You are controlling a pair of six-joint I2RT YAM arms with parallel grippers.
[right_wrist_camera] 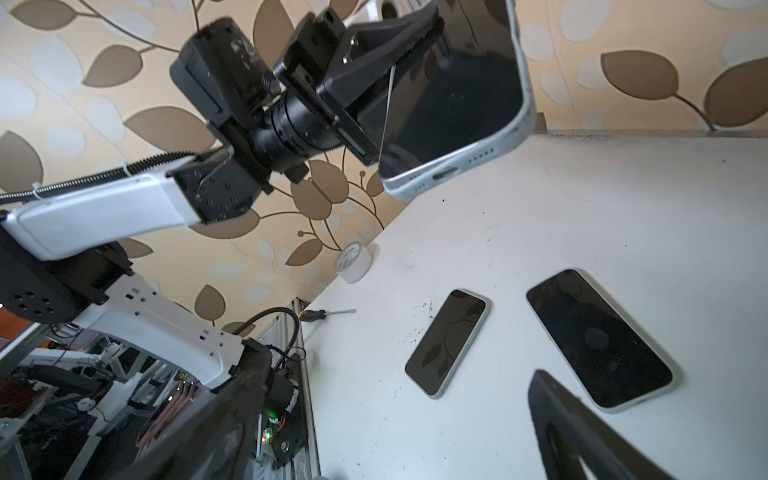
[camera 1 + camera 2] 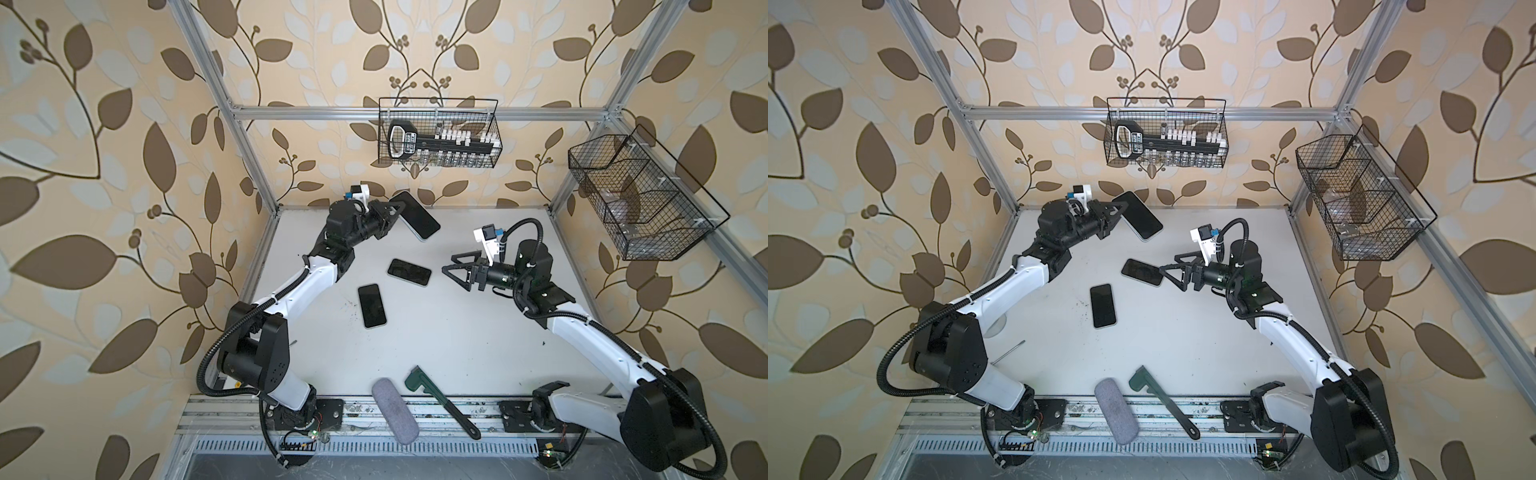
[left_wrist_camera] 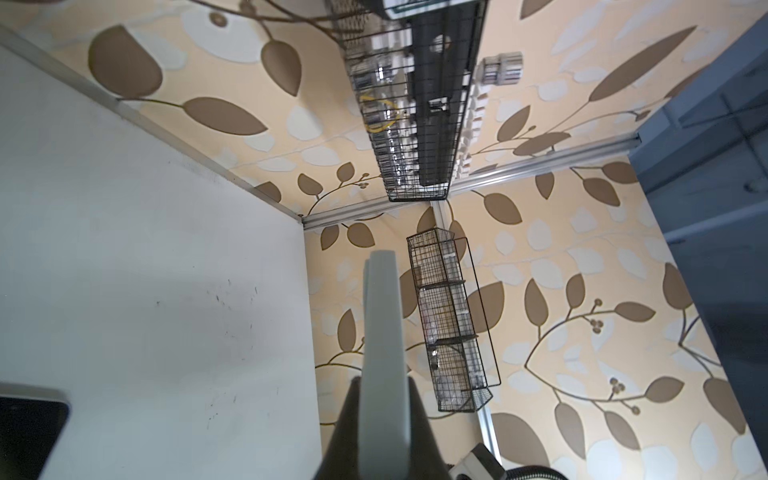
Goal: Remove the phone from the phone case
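The phone [image 2: 417,217] hangs in the air at the upper middle of both top views, just in front of the back wall, screen up and tilted, with its free end pointing toward the lower right. Its pale case [image 1: 457,176] wraps the rim; the right wrist view shows the port cut-outs on that free end. My left gripper [image 2: 392,208] is clamped on the upper-left end, one finger on the screen and one on the back, so there I pin phone and case together. My right gripper [image 2: 453,270] sits at centre right, jaws spread wide and empty, well above the table [image 2: 457,340] and, in the top views, near one of two other phones [image 2: 409,272] lying flat; the second [image 2: 372,306] lies a little further to the lower left. I cannot tell whether those two wear cases. As I judge it, the job now is to bring my right gripper up to the free end and work the case lip off one corner. I should catch only the soft rim, not the glass, and peel away from the screen while my left clamp stays firm. Since my left fingers trap the phone inside the case, I expect only the far end to come loose at first. I want the work held above the table, so a slip falls short.
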